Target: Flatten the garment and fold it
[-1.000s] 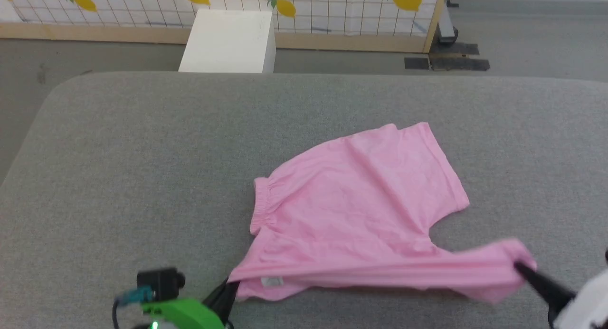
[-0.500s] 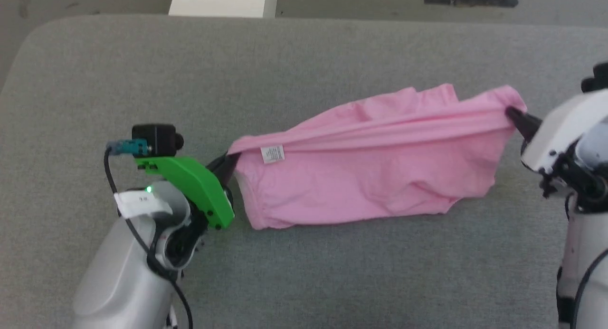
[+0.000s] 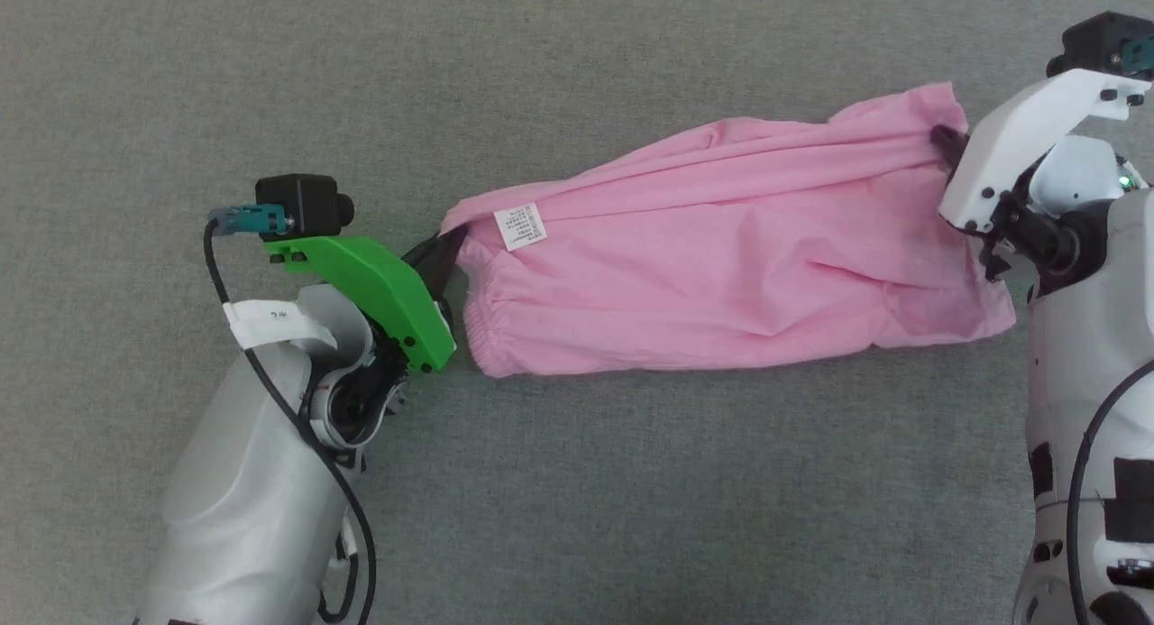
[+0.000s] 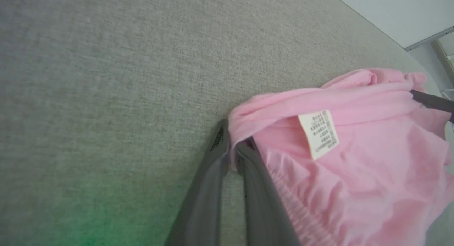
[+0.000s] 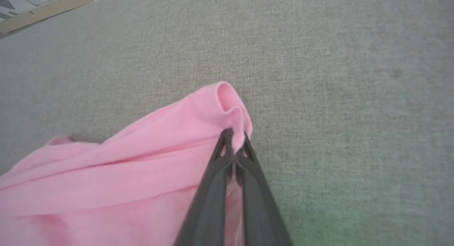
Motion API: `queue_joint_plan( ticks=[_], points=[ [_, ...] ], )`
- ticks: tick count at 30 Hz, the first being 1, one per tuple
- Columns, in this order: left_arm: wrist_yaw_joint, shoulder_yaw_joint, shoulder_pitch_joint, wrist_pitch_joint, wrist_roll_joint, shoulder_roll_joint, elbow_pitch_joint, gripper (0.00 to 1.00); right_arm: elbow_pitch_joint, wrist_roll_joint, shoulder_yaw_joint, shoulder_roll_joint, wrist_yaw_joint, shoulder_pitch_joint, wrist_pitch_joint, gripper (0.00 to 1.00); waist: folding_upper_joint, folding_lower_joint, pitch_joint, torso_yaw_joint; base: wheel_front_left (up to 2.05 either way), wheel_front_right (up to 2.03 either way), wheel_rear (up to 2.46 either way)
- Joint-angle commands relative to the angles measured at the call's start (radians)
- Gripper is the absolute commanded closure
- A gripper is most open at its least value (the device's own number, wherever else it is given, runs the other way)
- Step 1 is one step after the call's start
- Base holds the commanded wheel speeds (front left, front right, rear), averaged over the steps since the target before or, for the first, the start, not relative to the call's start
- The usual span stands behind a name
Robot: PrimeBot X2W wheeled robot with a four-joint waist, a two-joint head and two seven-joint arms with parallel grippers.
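The light-pink garment (image 3: 721,264) is stretched out left to right on the grey fabric surface (image 3: 577,499), folded over on itself. Its white label tag (image 3: 520,225) faces up near the left end, with the gathered waistband just below it. My left gripper (image 3: 444,244) is shut on the garment's left corner (image 4: 241,114). My right gripper (image 3: 942,141) is shut on the far right corner, where the hem (image 5: 228,100) bunches over its fingertips. The top fold runs taut between the two grippers.
A grey fabric surface (image 5: 337,79) spreads all around the garment. A white object (image 4: 397,11) stands past the surface's far edge, and a wooden-framed panel (image 5: 46,6) shows at a corner of the right wrist view.
Both grippers have carried the held edge away from me across the garment, folding it over. The head camera has tilted down, so the far panel and white box have left its picture.
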Motion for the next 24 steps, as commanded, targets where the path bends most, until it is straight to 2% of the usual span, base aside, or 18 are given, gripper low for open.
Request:
queue_joint_plan(
  ticks=[1, 4, 8, 10, 12, 17, 20, 24],
  points=[
    [-0.002, 0.003, -0.008, -0.005, -0.011, 0.001, 0.016, 0.0, 0.013, -0.008, -0.001, -0.006, -0.002, -0.023, -0.027, 0.0, 0.0, 0.0, -0.003, 0.006, 0.0, 0.0, 0.0],
    [-0.009, 0.017, -0.003, -0.031, -0.022, -0.004, 0.014, 0.0, 0.038, 0.009, 0.017, -0.006, -0.002, -0.029, -0.068, 0.0, 0.0, 0.0, -0.036, 0.003, 0.0, 0.0, 0.0],
    [-0.008, 0.048, 0.032, -0.098, -0.022, 0.007, -0.029, 0.0, 0.01, 0.034, 0.05, -0.008, -0.002, 0.005, -0.117, 0.0, 0.0, 0.0, -0.098, -0.007, 0.0, 0.0, 0.0],
    [-0.012, 0.064, 0.064, -0.175, 0.002, 0.017, -0.075, 0.0, -0.022, 0.051, 0.074, -0.017, -0.002, 0.044, -0.14, 0.0, 0.0, 0.0, -0.133, -0.012, 0.0, 0.0, 0.0],
    [-0.009, 0.062, 0.105, -0.282, 0.079, 0.046, -0.12, 0.0, -0.059, 0.059, 0.107, -0.035, -0.002, 0.1, -0.149, 0.0, 0.0, 0.0, -0.166, -0.015, 0.0, 0.0, 0.0],
    [0.024, 0.014, 0.245, -0.513, 0.26, 0.079, -0.169, 0.0, -0.164, 0.051, 0.18, -0.087, -0.002, 0.271, -0.114, 0.0, 0.0, 0.0, -0.223, -0.014, 0.0, 0.0, 0.0],
    [0.053, -0.001, 0.315, -0.559, 0.304, 0.071, -0.17, 0.0, -0.218, 0.05, 0.21, -0.1, -0.002, 0.361, -0.069, 0.0, 0.0, 0.0, -0.234, -0.01, 0.0, 0.0, 0.0],
    [0.074, -0.003, 0.381, -0.579, 0.311, 0.045, -0.179, 0.0, -0.275, 0.043, 0.219, -0.097, -0.002, 0.422, -0.026, 0.0, 0.0, 0.0, -0.225, 0.0, 0.0, 0.0, 0.0]
  ],
)
